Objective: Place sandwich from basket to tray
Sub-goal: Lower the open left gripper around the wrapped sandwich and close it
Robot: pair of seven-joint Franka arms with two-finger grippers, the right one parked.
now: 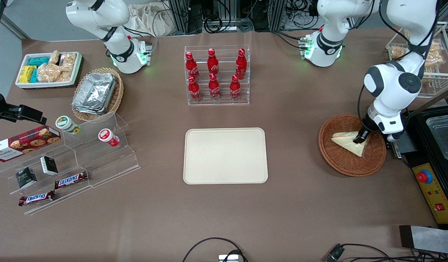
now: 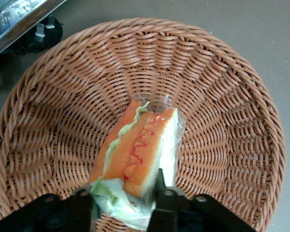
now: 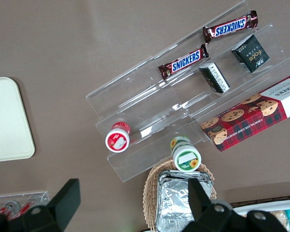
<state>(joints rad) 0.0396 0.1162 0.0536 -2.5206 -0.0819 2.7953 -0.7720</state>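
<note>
Progress: early; the sandwich [image 2: 137, 150] lies in the basket [image 1: 340, 160], not yet lifted, and the carry is left.
Gripper [image 2: 124, 205]: low inside the basket, its fingers [image 2: 160, 186] astride the sandwich's near end; whether they press it, I cannot tell.
Tray [image 1: 226, 174]: bare, well apart, toward the table's middle.
Basket contents: only the sandwich.

The sandwich [image 1: 349, 142] lies in the basket [image 1: 340, 162], which sits toward the working arm's end of the table [image 1: 224, 218]. The gripper [image 1: 361, 137] is down in the basket, one finger [image 2: 160, 195] on each side of the sandwich's end. The tray [image 1: 225, 155] lies at mid-table, well apart from the basket. The bottle rack [image 1: 217, 75] stands farther from the front camera than the tray.
</note>
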